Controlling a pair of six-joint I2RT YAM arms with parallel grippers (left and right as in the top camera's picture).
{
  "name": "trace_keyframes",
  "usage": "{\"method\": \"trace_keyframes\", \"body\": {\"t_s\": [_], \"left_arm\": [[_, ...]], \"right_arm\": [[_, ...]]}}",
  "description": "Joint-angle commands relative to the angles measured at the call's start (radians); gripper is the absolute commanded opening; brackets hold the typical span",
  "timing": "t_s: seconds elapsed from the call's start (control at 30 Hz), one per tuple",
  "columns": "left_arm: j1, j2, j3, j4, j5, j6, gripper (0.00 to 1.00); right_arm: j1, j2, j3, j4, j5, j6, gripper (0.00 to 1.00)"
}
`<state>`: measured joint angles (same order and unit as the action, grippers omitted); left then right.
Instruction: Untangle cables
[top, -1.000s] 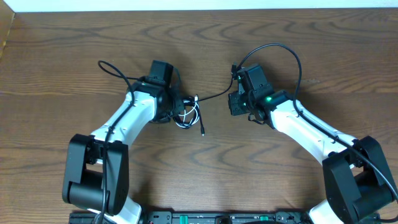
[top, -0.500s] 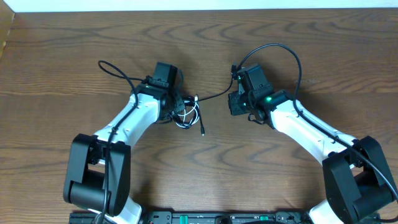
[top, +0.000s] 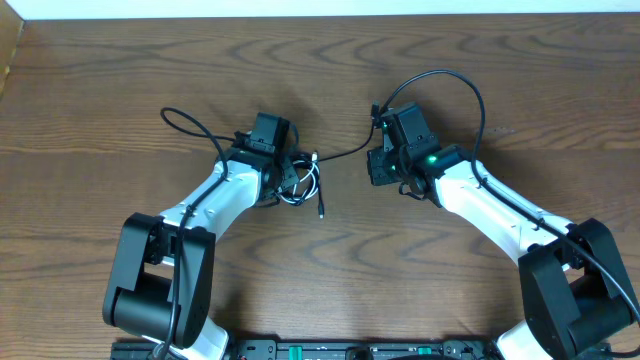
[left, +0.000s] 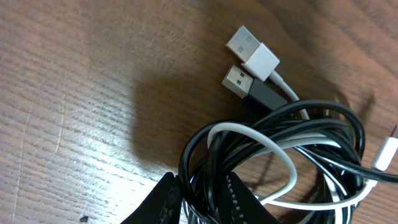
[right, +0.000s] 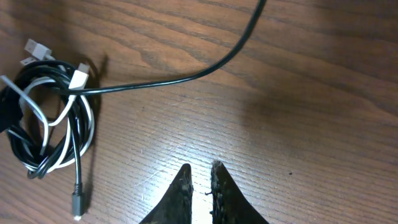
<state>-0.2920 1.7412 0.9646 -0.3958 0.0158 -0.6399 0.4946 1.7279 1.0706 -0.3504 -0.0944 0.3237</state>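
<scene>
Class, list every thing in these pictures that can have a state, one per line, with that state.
black cable: coiled, tangled, not gripped.
white cable: looped through the same coil.
USB plugs: unplugged, lying side by side.
left gripper: part open around strands of the black cable.
right gripper: shut, holding nothing.

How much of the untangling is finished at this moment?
Done: nothing visible; the black cable and white cable lie coiled in one bundle. In hand: nothing yet; the left gripper is part open around black strands of it. The right gripper is shut, empty. Remaining: pulling both cables apart.
</scene>
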Motion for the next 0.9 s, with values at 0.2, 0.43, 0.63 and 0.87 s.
{"method": "trace_keyframes", "body": {"t_s": [0.2, 0.43, 0.63, 0.87], "left_arm": [[-0.002, 0.005, -0.059, 0.048, -0.041, -0.016, 0.08], [-0.002, -0.029, -0.037, 0.069, 0.059, 0.108, 0.08], [0.001, -0.137, -0.026, 0.114, 0.111, 0.306, 0.07], [0.004, -0.187, -0.026, 0.249, 0.256, 0.538, 0.08]], "right_arm": [[-0.002, 0.01, 0.002, 0.002, -0.002, -0.014, 0.09], [-0.002, 0.011, 0.002, 0.002, -0.003, -0.014, 0.08], [0.0, 0.011, 0.002, 0.012, -0.101, -0.015, 0.22], [-0.026, 0.011, 0.003, 0.08, -0.449, -0.104, 0.49]]}}
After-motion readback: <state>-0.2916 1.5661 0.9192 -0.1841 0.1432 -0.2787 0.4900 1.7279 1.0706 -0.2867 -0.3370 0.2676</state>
